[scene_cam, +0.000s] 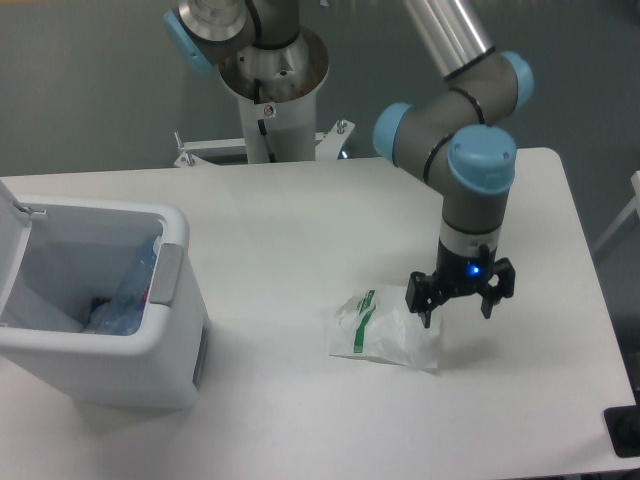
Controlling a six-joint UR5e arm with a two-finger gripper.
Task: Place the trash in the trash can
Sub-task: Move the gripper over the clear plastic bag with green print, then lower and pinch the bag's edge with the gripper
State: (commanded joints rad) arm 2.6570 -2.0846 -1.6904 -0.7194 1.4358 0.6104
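A wrinkly translucent white plastic bag (383, 331) with green print lies flat on the white table, right of centre. My gripper (458, 307) hangs open well above the table, over the bag's right edge, with nothing between its fingers. The white trash can (100, 310) stands at the front left with its lid swung open to the left. Inside it lies a clear bluish plastic bottle (125, 295), leaning along the right wall.
The arm's base column (270, 90) rises behind the table's far edge. The table's right edge (590, 290) runs close to my gripper. A dark object (625, 430) sits at the front right corner.
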